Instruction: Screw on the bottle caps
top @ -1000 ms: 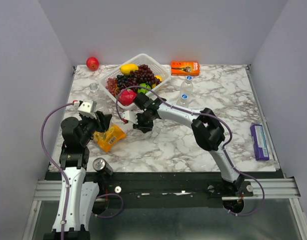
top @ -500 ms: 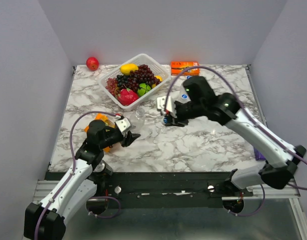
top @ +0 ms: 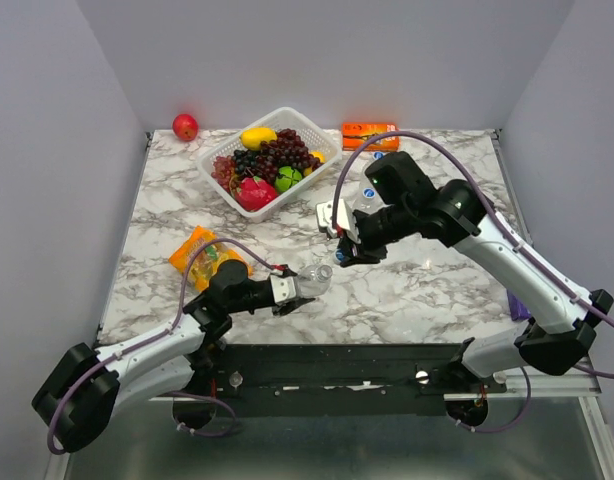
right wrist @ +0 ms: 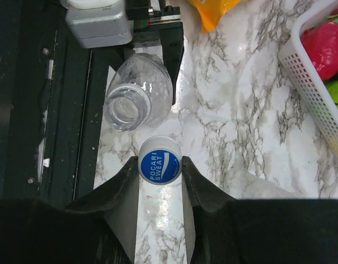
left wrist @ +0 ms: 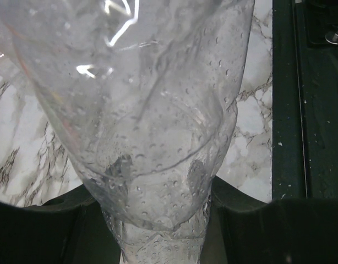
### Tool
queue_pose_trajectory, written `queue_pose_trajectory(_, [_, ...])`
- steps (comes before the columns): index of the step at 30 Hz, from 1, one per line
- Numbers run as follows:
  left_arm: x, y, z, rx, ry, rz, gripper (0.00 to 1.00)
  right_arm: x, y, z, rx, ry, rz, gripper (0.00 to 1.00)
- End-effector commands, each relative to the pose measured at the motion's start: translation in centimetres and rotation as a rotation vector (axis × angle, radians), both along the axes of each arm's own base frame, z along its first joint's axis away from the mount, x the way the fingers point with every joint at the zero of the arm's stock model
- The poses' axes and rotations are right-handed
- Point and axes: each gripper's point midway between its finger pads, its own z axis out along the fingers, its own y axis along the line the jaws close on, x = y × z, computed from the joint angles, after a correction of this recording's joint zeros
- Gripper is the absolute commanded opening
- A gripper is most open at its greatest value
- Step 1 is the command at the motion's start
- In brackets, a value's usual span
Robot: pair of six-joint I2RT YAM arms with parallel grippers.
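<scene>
**Cap poised at open bottle mouth, not yet seated**

The step in hand is judged to be lining up cap and neck; no threading is seen yet. One bottle is clamped by the left gripper, with the jaws pressed onto its clear wall. It is held well to the near side of the fruit basket, its open mouth turned toward the right gripper. A blue cap is pinched by its sides between the right gripper's fingers, with white lettering on show. The cap sits just on the basket side of the bottle mouth, apart from it and not touching.

For the next move, the cap needs to be carried over the mouth and its axis matched to the tilted neck. It is then to be pressed down and turned. The bottle's thin wall is likely to dent or spin if squeezed unevenly.

The table ends just past the bottle on the side away from the basket, so little room is left there. Bare marble lies open between bottle and basket. An orange snack bag lies near the basket's front, on the left arm's side and clear of the cap's path.
</scene>
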Motion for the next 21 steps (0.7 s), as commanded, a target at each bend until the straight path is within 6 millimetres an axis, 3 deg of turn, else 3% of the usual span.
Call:
queue_pose_trajectory(1, [0.2,-1.1,1.7,-0.048,-0.085,-0.01,0.0,-0.9,0.1,1.0,0.004,-0.039,0.094,0.32])
queue_pose_trajectory(14, [0.2,-1.3,1.0,-0.03,-0.033,-0.004,0.0,-2.6,0.4,1.5,0.032,-0.029,0.16,0.32])
queue_pose_trajectory(21, [0.9,-1.8,1.5,-0.044,-0.009,0.02,0.0,-3.6,0.7,0.3,-0.012,-0.021,0.216,0.33])
